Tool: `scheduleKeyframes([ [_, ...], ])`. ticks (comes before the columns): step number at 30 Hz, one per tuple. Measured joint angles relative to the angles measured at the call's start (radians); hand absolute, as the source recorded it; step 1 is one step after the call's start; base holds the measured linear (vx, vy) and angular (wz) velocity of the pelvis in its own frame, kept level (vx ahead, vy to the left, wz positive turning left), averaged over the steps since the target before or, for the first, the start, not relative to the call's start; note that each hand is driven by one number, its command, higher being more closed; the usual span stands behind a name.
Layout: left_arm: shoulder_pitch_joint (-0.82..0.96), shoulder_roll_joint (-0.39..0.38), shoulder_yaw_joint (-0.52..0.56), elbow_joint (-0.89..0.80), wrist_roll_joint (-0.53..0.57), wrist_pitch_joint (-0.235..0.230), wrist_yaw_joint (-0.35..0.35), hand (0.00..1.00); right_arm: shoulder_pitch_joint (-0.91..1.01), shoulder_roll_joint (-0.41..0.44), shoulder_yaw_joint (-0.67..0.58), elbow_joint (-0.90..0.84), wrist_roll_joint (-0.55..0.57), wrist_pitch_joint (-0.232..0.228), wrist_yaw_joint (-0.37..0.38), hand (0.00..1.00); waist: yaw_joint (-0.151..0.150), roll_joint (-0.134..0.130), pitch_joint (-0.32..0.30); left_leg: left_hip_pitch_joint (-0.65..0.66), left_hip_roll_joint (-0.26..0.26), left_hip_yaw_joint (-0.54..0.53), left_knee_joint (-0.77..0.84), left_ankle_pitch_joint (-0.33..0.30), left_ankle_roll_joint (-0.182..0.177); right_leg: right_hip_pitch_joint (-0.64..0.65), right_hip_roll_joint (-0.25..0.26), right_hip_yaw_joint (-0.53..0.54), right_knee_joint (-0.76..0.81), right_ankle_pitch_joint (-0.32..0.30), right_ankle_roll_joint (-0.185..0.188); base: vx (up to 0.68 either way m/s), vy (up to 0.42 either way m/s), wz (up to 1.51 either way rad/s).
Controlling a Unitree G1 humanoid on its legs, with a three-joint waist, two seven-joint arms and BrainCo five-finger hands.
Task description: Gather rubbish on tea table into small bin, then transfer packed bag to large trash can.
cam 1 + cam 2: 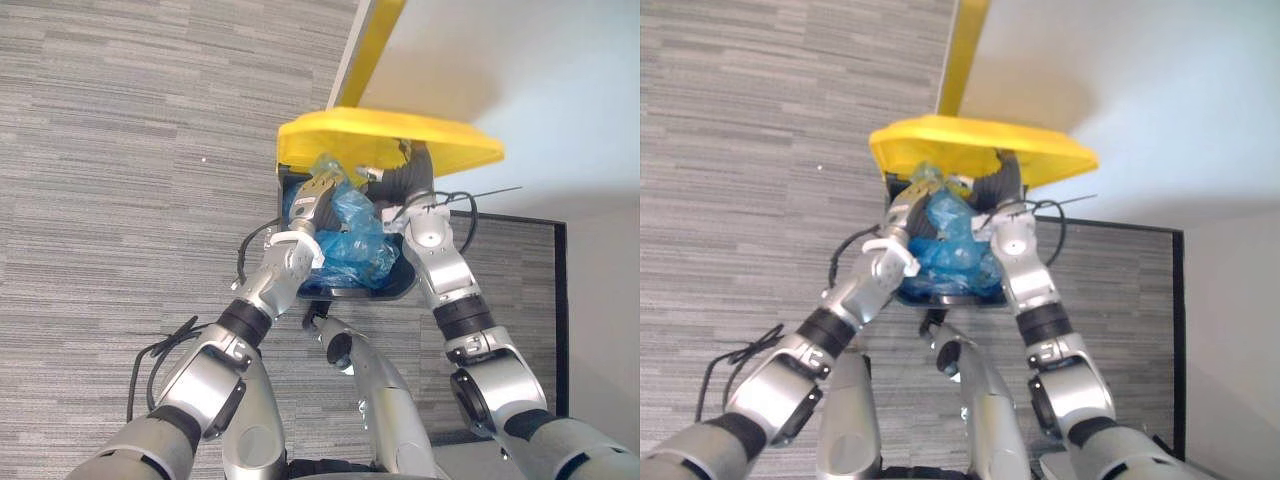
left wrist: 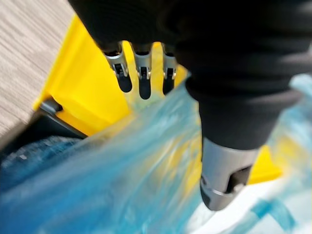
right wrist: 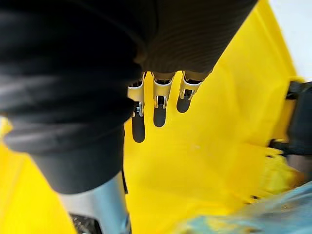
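Blue bag (image 1: 352,240): thin, soft, light; likely best pinched at neck. Left hand (image 1: 317,199) at its top, grip unclear. Right hand (image 3: 160,100) fingers straight against yellow lid (image 1: 400,135).

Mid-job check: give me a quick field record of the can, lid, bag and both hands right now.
can: dark can standing on grey carpet
lid: yellow lid, raised over the opening
bag: blue bag in the can's mouth, its top sticking up
left hand: left hand on the bag's upper part; grip unclear
right hand: right hand under the lid, fingers straight toward its yellow surface
stage: bag at the can, not fully in
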Motion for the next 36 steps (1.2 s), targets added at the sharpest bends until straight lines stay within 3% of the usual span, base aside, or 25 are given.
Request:
scheduleKeyframes([
  [4, 0.213, 0.042, 0.152, -0.101, -0.106, -0.030, 0.002, 0.00, 0.061, -0.002, -0.001, 0.097, -0.033, 0.016, 0.018, 0.00, 0.005, -0.007, -0.008, 0.051, -0.021, 0.009, -0.036, 0.013, 0.013, 0.033, -0.014, 0.014, 0.002, -0.007, 0.009, -0.04, 0.017, 0.06],
  [10, 0.465, 0.039, 0.350, -0.088, -0.265, -0.042, 0.003, 0.00, 0.160, -0.012, -0.022, 0.138, -0.070, 0.041, 0.048, 0.00, 0.023, -0.002, -0.034, 0.119, -0.033, 0.009, -0.068, 0.019, 0.024, 0.090, -0.023, 0.017, -0.004, -0.022, 0.022, -0.04, 0.023, 0.06],
  [11, 0.530, 0.031, 0.408, -0.009, -0.313, -0.044, 0.002, 0.00, 0.186, -0.010, -0.022, 0.152, -0.071, 0.042, 0.053, 0.00, 0.030, 0.000, -0.064, 0.124, -0.034, 0.011, -0.071, 0.019, 0.024, 0.092, -0.023, 0.019, -0.003, -0.023, 0.021, 0.00, 0.000, 0.00],
  [19, 0.665, -0.062, 0.575, 0.340, -0.376, -0.026, 0.000, 0.00, 0.298, 0.061, -0.029, 0.165, -0.111, 0.042, 0.077, 0.00, 0.041, 0.012, -0.095, 0.224, -0.053, 0.058, -0.047, 0.007, 0.038, 0.152, -0.034, 0.064, 0.026, -0.029, 0.020, -0.06, 0.046, -0.14],
  [20, 0.665, -0.072, 0.576, 0.356, -0.380, -0.026, 0.000, 0.00, 0.314, 0.067, -0.028, 0.164, -0.111, 0.041, 0.078, 0.00, 0.037, 0.011, -0.096, 0.224, -0.061, 0.060, -0.032, 0.004, 0.039, 0.152, -0.041, 0.070, 0.033, -0.025, 0.026, -0.17, 0.089, -0.17],
  [22, 0.674, -0.086, 0.584, 0.378, -0.389, -0.027, -0.003, 0.00, 0.389, 0.087, -0.019, 0.154, -0.111, 0.042, 0.082, 0.00, 0.032, 0.012, -0.112, 0.219, -0.056, 0.087, -0.050, 0.026, 0.051, 0.145, -0.052, 0.074, 0.020, -0.005, 0.072, -0.22, 0.080, -0.32],
  [23, 0.680, -0.086, 0.587, 0.378, -0.390, -0.027, -0.004, 0.00, 0.415, 0.102, -0.018, 0.147, -0.111, 0.041, 0.084, 0.00, 0.029, 0.009, -0.118, 0.223, -0.052, 0.117, -0.069, 0.053, 0.040, 0.111, -0.079, 0.080, 0.138, -0.041, 0.037, -0.24, 0.005, -0.29],
  [24, 0.690, -0.087, 0.602, 0.379, -0.392, -0.026, -0.004, 0.00, 0.460, 0.119, -0.019, 0.144, -0.112, 0.038, 0.087, 0.00, 0.008, 0.000, -0.128, 0.231, -0.063, 0.126, -0.089, 0.079, 0.033, 0.073, -0.130, 0.106, 0.376, -0.093, -0.020, -0.21, -0.055, -0.07],
  [25, 0.696, -0.091, 0.608, 0.387, -0.393, -0.026, -0.005, 0.00, 0.531, 0.135, -0.021, 0.147, -0.118, 0.033, 0.091, 0.00, -0.005, -0.002, -0.147, 0.249, -0.066, 0.128, -0.118, 0.094, 0.036, 0.079, -0.172, 0.155, 0.603, -0.166, -0.013, -0.18, -0.055, 0.04],
  [27, 0.723, -0.091, 0.609, 0.394, -0.390, -0.025, -0.009, 0.00, 0.642, 0.161, -0.027, 0.183, -0.154, 0.020, 0.097, 0.00, -0.006, -0.010, -0.198, 0.256, -0.065, 0.127, -0.155, 0.113, 0.022, 0.144, -0.197, 0.252, 0.718, -0.210, 0.024, -0.06, -0.161, -0.02],
  [28, 0.725, -0.097, 0.622, 0.395, -0.390, -0.025, -0.015, 0.00, 0.695, 0.183, -0.064, 0.233, -0.173, 0.015, 0.099, 0.00, -0.005, -0.023, -0.219, 0.245, -0.068, 0.124, -0.156, 0.115, 0.019, 0.218, -0.182, 0.283, 0.638, -0.281, 0.103, -0.04, -0.212, -0.06],
  [29, 0.722, -0.106, 0.628, 0.399, -0.388, -0.019, -0.018, 0.00, 0.710, 0.186, -0.093, 0.268, -0.182, 0.019, 0.099, 0.00, -0.008, -0.006, -0.228, 0.236, -0.057, 0.111, -0.165, 0.117, 0.019, 0.247, -0.152, 0.275, 0.565, -0.310, 0.119, -0.04, -0.167, -0.20],
  [30, 0.722, -0.122, 0.637, 0.402, -0.388, -0.018, -0.017, 0.00, 0.747, 0.186, -0.134, 0.314, -0.188, 0.027, 0.099, 0.00, -0.004, 0.009, -0.256, 0.225, -0.052, 0.103, -0.211, 0.142, 0.041, 0.285, -0.109, 0.273, 0.416, -0.342, 0.103, -0.03, -0.098, -0.38],
  [31, 0.722, -0.129, 0.654, 0.404, -0.390, -0.018, -0.018, 0.00, 0.764, 0.190, -0.161, 0.341, -0.188, 0.029, 0.098, 0.00, 0.000, 0.005, -0.271, 0.226, -0.066, 0.106, -0.256, 0.165, 0.069, 0.309, -0.098, 0.268, 0.307, -0.357, 0.072, -0.04, -0.105, -0.68],
  [32, 0.712, -0.139, 0.668, 0.420, -0.406, -0.017, -0.017, 0.00, 0.769, 0.179, -0.241, 0.388, -0.174, 0.032, 0.087, 0.00, -0.010, 0.023, -0.283, 0.237, -0.066, 0.128, -0.340, 0.222, 0.086, 0.321, -0.081, 0.263, 0.189, -0.317, 0.002, -0.04, -0.060, -0.54],
  [36, 0.707, -0.185, 0.654, 0.440, -0.469, -0.023, -0.017, 0.00, 0.780, 0.166, -0.297, 0.452, -0.147, 0.038, 0.069, 0.00, -0.025, 0.028, -0.337, 0.294, -0.074, 0.141, -0.470, 0.299, 0.087, 0.366, -0.075, 0.256, 0.078, -0.255, 0.011, -0.04, 0.006, -0.01],
])
